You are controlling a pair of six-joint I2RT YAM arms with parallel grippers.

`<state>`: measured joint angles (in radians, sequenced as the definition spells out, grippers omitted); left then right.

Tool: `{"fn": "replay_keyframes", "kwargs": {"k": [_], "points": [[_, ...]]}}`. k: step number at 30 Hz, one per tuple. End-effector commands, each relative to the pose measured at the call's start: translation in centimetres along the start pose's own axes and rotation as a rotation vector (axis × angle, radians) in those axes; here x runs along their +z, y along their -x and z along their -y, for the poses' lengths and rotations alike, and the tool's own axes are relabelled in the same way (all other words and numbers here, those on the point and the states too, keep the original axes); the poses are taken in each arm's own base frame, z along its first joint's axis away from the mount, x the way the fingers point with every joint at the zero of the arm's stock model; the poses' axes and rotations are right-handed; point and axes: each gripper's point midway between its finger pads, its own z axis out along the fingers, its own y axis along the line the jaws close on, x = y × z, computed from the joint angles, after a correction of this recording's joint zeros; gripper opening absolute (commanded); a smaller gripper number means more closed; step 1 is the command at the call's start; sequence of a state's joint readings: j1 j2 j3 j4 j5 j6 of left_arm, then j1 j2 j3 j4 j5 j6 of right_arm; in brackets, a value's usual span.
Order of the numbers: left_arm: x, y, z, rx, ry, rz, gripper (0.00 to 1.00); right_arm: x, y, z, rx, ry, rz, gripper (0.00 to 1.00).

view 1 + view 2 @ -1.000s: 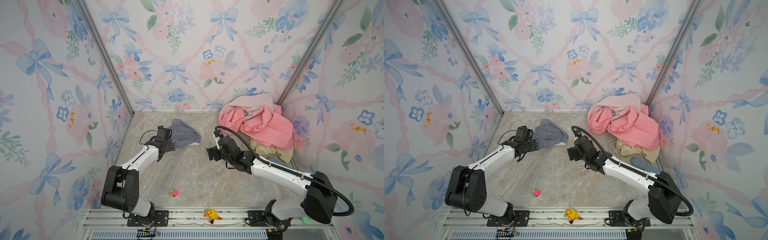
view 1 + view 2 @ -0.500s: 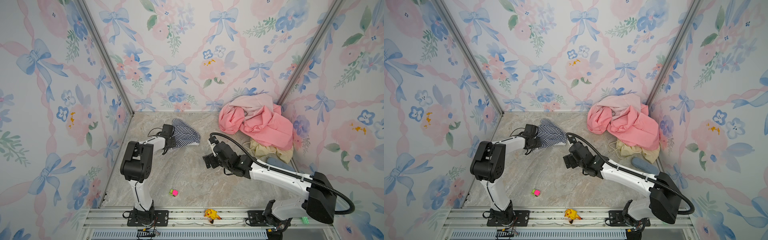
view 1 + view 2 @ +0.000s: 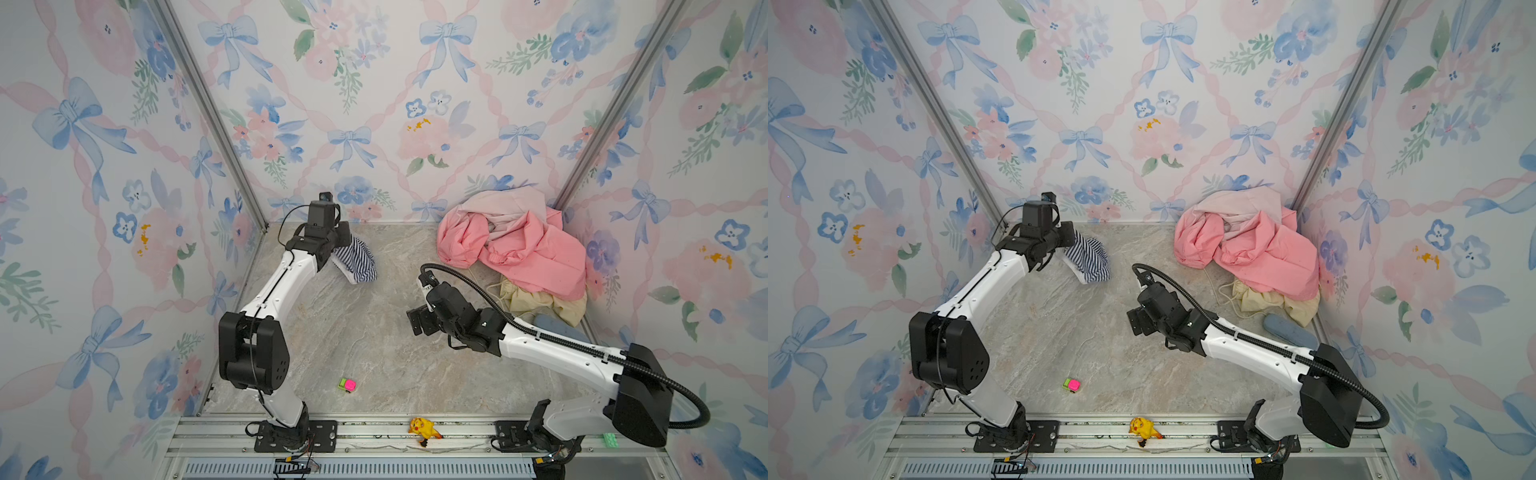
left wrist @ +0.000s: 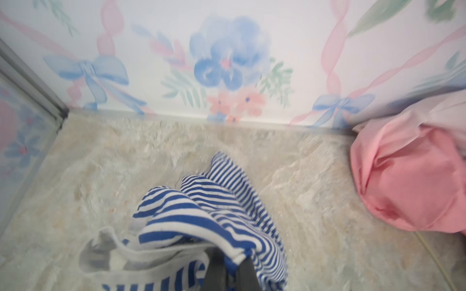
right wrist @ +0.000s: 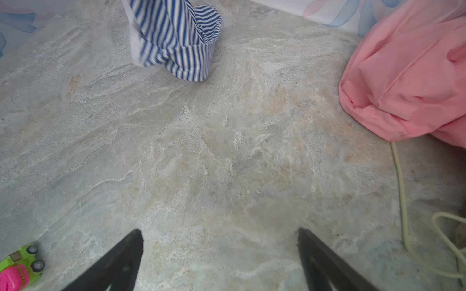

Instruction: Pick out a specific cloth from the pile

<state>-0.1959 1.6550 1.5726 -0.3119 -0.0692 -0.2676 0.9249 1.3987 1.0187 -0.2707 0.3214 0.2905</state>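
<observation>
We have the cloth [image 3: 357,262] pinched at one edge by the left end effector [image 4: 230,264]. Its jaws are closed on the striped fabric, and the rest hangs in loose folds over the back left of the table [image 3: 353,332], well apart from the pile [image 3: 528,249] in the back right corner. We judge the separation itself all but done, so the step in hand is to carry the cloth clear without losing it. We cannot tell whether the lowest fold touches the table, so we would raise the wrist straight up first and only then travel. That way nothing drags and tugs the thin edge out of the grip. We would move slowly, because a garment hanging from one corner swings easily. We would also steer toward the open front of the table, not toward the pink fabric, where a fold could catch. The right end effector [image 5: 219,231] hangs with its jaws spread wide and empty over bare table between the cloth and the pile. We would leave it there, ready to take the lower hem if the grip looks shallow.
</observation>
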Motion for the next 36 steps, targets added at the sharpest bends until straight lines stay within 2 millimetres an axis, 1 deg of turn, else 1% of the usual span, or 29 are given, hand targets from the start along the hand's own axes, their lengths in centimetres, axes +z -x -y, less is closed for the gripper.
{"fn": "replay_keyframes", "kwargs": {"k": [1, 4, 8, 10, 13, 15, 16, 18, 22, 26, 29, 33, 34, 36], "points": [[-2.9, 4.9, 2.7, 0.025, -0.117, 0.087, 0.00, -1.3, 2.9, 0.4, 0.009, 0.002, 0.066, 0.97], [-4.6, 8.8, 5.5, 0.001, -0.224, 0.166, 0.00, -1.8, 3.2, 0.8, 0.014, -0.002, 0.075, 0.97], [-6.5, 11.8, 9.4, 0.016, -0.352, 0.229, 0.00, -2.3, 2.5, 1.5, 0.036, -0.006, 0.077, 0.97], [-7.8, 13.2, 11.2, 0.039, -0.375, 0.272, 0.00, -2.4, 1.8, 1.9, 0.048, -0.011, 0.071, 0.97], [-9.2, 14.9, 11.9, 0.026, -0.382, 0.320, 0.00, -2.5, 0.9, 2.4, 0.058, -0.019, 0.060, 0.97], [-9.4, 15.3, 11.3, 0.006, -0.366, 0.330, 0.00, -2.5, 0.6, 2.5, 0.058, -0.021, 0.053, 0.97], [-9.1, 15.2, 10.8, 0.006, -0.341, 0.331, 0.00, -2.5, 0.5, 2.5, 0.058, -0.022, 0.052, 0.97], [-8.1, 14.5, 9.1, 0.017, -0.274, 0.318, 0.00, -2.6, 0.5, 2.5, 0.058, -0.020, 0.052, 0.97], [-5.4, 11.9, 4.6, 0.031, -0.141, 0.253, 0.00, -2.7, 0.6, 2.4, 0.063, -0.012, 0.053, 0.97], [-4.7, 9.9, 1.3, 0.035, -0.042, 0.212, 0.00, -2.6, 0.4, 2.5, 0.060, -0.018, 0.046, 0.97], [-3.1, 7.2, -1.0, 0.064, 0.037, 0.150, 0.00, -2.4, 0.1, 2.5, 0.058, -0.022, 0.035, 0.97], [0.0, 2.5, -4.7, 0.117, 0.169, 0.032, 0.00, -2.1, -0.1, 2.3, 0.061, -0.016, 0.025, 0.97], [0.7, 1.5, -5.3, 0.118, 0.181, 0.006, 0.00, -2.1, -0.1, 2.2, 0.061, -0.015, 0.025, 0.97], [1.2, 0.3, -5.9, 0.114, 0.188, -0.023, 0.00, -2.1, -0.3, 2.1, 0.058, -0.014, 0.021, 0.97]]}}
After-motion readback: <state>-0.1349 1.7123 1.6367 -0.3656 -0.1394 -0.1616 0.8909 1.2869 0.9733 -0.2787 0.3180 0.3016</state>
